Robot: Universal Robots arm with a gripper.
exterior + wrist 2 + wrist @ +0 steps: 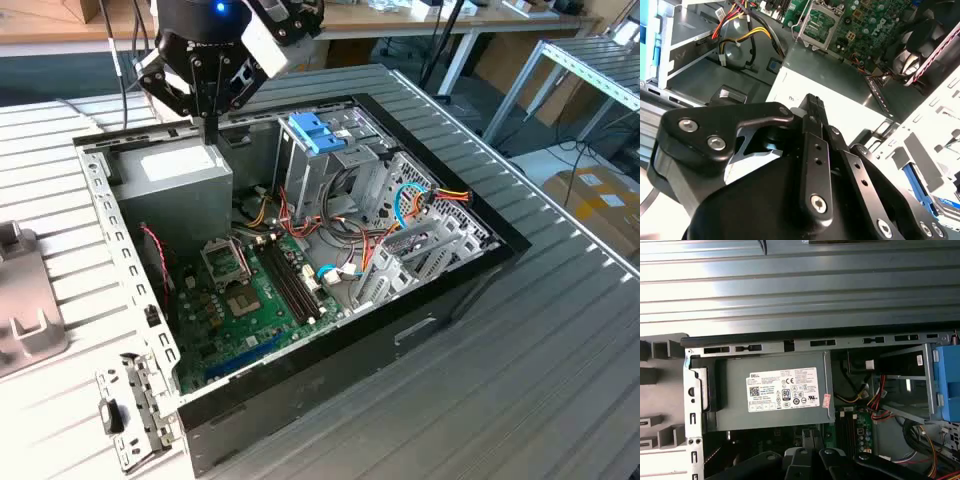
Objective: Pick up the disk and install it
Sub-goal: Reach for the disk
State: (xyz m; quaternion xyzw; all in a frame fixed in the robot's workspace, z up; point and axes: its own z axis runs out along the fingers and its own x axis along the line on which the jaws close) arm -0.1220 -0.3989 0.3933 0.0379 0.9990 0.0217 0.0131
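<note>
Exterior view: gripper [212, 141] is held above the power supply box [180, 180], jaws together on nothing; the disk [315, 130] is seen lodged atop the drive cage [345, 168], full seating unconfirmed.

Exterior view high, oblique, well back, taking in the whole open computer case [330, 340], first wrist view straight down over the power supply box [775, 390], second wrist view close behind the gripper [812, 104], slanting toward the motherboard [855, 25], power supply box shared by all.

1 open computer case [470, 268], 1 grey power supply [178, 185], 1 green motherboard [232, 305], 1 black gripper [212, 135]
</note>
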